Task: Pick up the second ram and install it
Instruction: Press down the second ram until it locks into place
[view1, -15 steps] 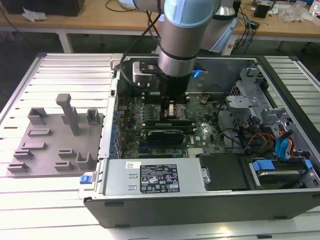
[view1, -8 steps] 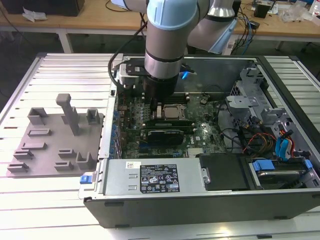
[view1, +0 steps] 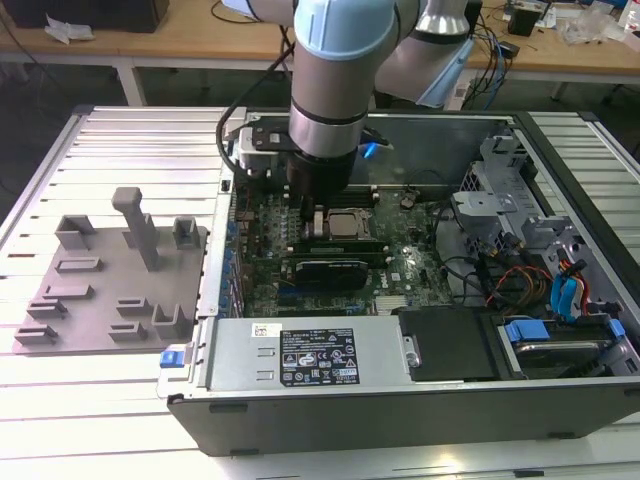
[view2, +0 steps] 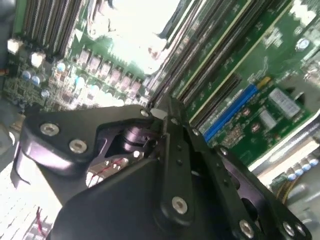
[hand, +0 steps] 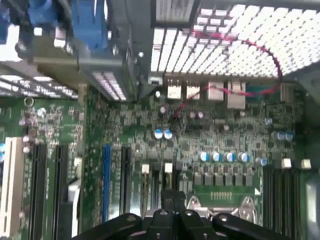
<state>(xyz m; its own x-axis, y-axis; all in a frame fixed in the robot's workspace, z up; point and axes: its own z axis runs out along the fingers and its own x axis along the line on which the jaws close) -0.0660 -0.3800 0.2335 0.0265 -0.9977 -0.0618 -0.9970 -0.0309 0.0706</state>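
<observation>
The end effector (view2: 167, 112) hangs low over the motherboard (view1: 400, 270), fingers pressed together. Beside the processor (view1: 345, 224) lies a ram (view1: 335, 243).

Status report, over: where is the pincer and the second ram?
Pincer low over motherboard, by the processor. Holding second ram or not: cannot tell. Cables lie apart from it.

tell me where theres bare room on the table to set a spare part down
Free: the slatted table on the exterior view's left, beyond the grey tray, and the strip in front of that tray. Crowded: inside the open computer case, where the arm reaches down over the motherboard, with cables towards the exterior view's right.
</observation>
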